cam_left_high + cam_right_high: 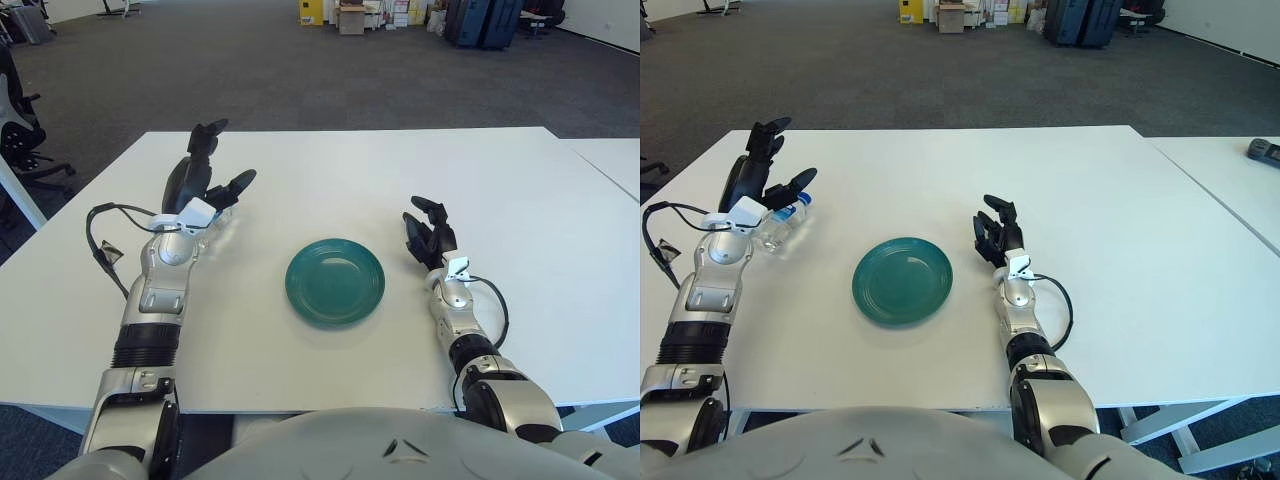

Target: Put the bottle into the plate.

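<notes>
A clear water bottle (781, 226) with a blue cap and label lies on its side on the white table (350, 180), left of the plate. My left hand (215, 165) is raised over it, fingers spread wide and holding nothing; in the left eye view the hand hides most of the bottle. The teal plate (335, 281) sits empty at the table's middle front. My right hand (428, 230) shows just right of the plate, fingers relaxed and empty.
A second white table (610, 160) adjoins on the right, with a dark object (1265, 150) on it. An office chair (18, 130) stands beyond the table's left edge. A cable (105, 250) loops off my left forearm.
</notes>
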### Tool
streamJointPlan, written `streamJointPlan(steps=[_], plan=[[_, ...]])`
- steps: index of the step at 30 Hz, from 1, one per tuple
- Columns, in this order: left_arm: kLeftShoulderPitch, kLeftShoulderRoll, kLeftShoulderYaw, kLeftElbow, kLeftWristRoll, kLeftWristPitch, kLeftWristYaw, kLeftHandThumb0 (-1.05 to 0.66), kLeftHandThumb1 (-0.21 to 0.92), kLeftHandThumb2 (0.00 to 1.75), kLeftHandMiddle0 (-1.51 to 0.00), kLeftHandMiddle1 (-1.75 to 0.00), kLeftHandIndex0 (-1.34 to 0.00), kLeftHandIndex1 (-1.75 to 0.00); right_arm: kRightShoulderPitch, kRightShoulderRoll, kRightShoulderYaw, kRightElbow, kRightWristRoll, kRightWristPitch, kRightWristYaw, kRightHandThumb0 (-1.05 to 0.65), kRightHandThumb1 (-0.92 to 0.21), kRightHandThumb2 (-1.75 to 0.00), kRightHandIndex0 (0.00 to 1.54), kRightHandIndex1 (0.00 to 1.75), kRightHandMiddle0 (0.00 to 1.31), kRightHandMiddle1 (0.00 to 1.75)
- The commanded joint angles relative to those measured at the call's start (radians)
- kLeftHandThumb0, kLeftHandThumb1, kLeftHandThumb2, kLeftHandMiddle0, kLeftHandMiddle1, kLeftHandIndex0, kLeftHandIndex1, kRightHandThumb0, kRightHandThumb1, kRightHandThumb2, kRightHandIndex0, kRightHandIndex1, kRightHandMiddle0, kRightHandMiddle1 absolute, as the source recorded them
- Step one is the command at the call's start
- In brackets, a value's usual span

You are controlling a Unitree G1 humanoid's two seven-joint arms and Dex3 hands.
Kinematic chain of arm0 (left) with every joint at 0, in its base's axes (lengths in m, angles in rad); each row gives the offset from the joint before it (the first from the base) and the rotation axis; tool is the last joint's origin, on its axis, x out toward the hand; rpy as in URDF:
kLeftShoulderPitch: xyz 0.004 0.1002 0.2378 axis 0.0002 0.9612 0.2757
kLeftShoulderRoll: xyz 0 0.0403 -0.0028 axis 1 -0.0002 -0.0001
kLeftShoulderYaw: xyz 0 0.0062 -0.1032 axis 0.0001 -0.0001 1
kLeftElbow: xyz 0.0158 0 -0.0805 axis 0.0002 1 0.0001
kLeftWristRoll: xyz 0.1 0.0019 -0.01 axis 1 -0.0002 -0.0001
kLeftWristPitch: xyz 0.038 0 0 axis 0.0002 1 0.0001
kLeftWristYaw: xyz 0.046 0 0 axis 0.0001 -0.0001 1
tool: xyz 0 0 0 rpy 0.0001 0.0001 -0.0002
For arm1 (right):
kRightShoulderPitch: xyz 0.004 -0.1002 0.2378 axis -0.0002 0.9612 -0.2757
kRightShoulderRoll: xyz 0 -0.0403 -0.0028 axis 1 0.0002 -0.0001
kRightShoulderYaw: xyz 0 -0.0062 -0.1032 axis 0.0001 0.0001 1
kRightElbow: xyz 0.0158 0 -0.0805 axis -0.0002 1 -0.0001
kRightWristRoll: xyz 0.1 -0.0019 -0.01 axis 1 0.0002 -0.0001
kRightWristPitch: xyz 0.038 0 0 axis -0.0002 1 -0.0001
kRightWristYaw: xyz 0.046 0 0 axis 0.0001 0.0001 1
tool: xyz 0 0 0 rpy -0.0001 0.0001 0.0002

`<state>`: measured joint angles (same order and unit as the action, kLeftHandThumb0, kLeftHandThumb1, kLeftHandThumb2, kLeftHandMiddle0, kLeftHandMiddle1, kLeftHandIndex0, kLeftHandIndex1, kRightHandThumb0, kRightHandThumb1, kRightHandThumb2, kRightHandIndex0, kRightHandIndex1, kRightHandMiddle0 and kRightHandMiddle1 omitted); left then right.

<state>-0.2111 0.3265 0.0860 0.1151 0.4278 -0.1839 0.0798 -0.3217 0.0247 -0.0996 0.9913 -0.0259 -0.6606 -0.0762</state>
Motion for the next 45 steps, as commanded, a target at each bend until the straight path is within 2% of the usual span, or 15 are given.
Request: streamJointPlan(steps=[1, 10, 14, 19, 30, 36, 45], plan=[[-0.027, 0.019, -0.020, 0.021, 0.037, 0.013, 0.034, -0.96, 0.92, 0.32, -0.36, 0.00, 0.00, -0.79, 0.043, 0.010, -0.005, 0.051, 0.013, 0.044, 0.005, -0.58, -0.92, -0.55, 0.57, 0.07, 0.01, 0.93], [-0.085, 0.052, -0.078, 0.108, 0.198, 0.068, 0.157, -1.03, 0.92, 0.42, -0.32, 0.00, 0.00, -0.75, 0.044, 0.007, -0.004, 0.052, 0.012, 0.043, 0.009, -0.58, -0.92, -0.56, 0.59, 0.08, 0.01, 0.93], [-0.197, 0.091, -0.178, 0.297, 0.350, 0.191, 0.189, -1.04, 0.92, 0.51, -0.21, 0.00, 0.00, -0.60, 0.047, 0.006, -0.004, 0.052, 0.010, 0.036, 0.011, -0.59, -0.92, -0.56, 0.61, 0.09, 0.01, 0.93], [-0.295, 0.086, -0.257, 0.489, 0.409, 0.293, 0.195, -1.05, 0.92, 0.62, -0.05, 0.00, 0.00, -0.37, 0.049, 0.004, -0.003, 0.051, 0.008, 0.031, 0.010, -0.59, -0.92, -0.56, 0.63, 0.10, 0.03, 0.94], [-0.377, 0.053, -0.381, 0.668, 0.437, 0.498, 0.151, -1.05, 0.92, 0.72, 0.00, 0.00, 0.00, -0.07, 0.056, 0.004, -0.001, 0.047, 0.004, 0.020, 0.000, -0.60, -0.92, -0.55, 0.65, 0.11, 0.05, 0.94], [-0.416, 0.046, -0.423, 0.791, 0.413, 0.510, 0.143, -1.05, 0.92, 0.74, 0.00, 0.00, 0.00, -0.01, 0.060, 0.005, -0.002, 0.045, 0.005, 0.011, -0.002, -0.61, -0.92, -0.56, 0.66, 0.12, 0.05, 0.94], [-0.449, 0.047, -0.450, 0.890, 0.369, 0.508, 0.145, -1.05, 0.92, 0.76, 0.00, 0.00, 0.00, 0.00, 0.064, 0.006, -0.003, 0.051, 0.003, -0.035, -0.011, -0.64, -0.92, -0.56, 0.66, 0.13, 0.07, 0.96]])
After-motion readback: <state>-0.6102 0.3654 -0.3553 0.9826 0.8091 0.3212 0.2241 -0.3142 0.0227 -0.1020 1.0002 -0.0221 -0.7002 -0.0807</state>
